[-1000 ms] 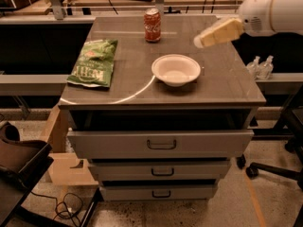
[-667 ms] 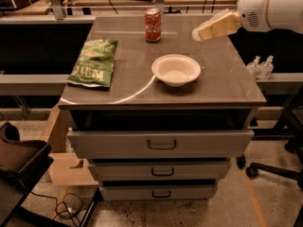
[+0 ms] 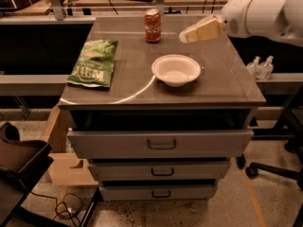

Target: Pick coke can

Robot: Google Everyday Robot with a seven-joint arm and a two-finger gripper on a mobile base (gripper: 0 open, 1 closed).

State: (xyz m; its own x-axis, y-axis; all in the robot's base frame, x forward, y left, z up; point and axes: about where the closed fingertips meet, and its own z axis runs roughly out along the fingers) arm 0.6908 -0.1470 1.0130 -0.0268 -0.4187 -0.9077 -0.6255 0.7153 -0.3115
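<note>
The coke can, red with white script and a silver top, stands upright near the far edge of the grey cabinet top. My gripper comes in from the right on a white arm, its pale fingers pointing left. It hangs above the surface, to the right of the can and apart from it, with a gap between them. It holds nothing that I can see.
A white bowl sits in the middle of the top, in front of the can. A green chip bag lies at the left. The top drawer stands slightly open. Two small bottles stand at the right, beyond the cabinet.
The gripper has moved left and a little farther back, closing the distance to the coke can. The can, bowl and bag have not moved.
</note>
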